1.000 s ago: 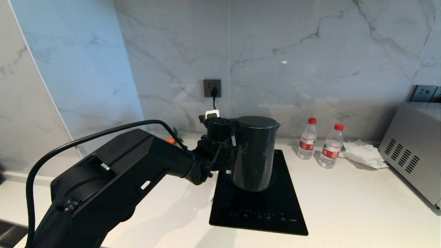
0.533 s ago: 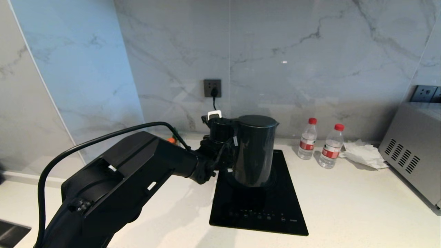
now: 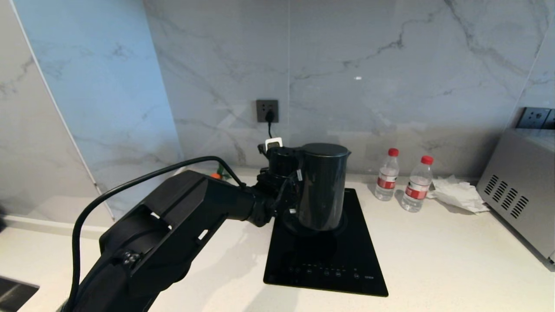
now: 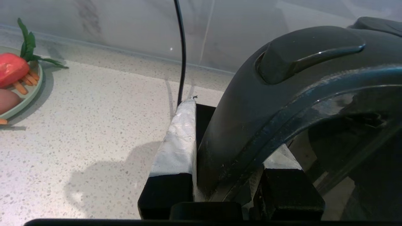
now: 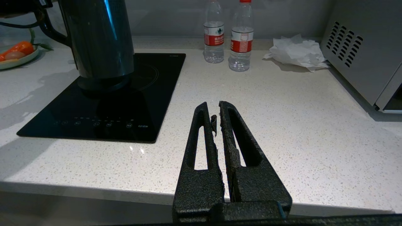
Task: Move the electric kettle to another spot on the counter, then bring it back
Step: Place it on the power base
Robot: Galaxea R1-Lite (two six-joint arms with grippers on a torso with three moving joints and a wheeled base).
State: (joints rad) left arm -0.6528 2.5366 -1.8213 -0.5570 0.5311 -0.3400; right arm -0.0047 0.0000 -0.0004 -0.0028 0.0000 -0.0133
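While the left tool (image 4: pixel 226 175) gripped the handle of the electric kettle (image 3: pixel 323 186), the jug had shifted back toward the wall within the last second and stood lower over the cooktop (image 3: pixel 325 255) on the worktop (image 3: pixel 433 260), apparently on or just above its base. Placement looked near. The left arm reached forward from the left, roughly level. The right tool (image 5: pixel 217 116) hung parked, fingers pressed together.

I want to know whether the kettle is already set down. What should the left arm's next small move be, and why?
Probably a short, straight lowering. The left gripper is clamped on the loop handle of the tall glossy black electric kettle, which hangs upright just above the black glass cooktop, seemingly over a round dark base. Opening should wait until it sits.
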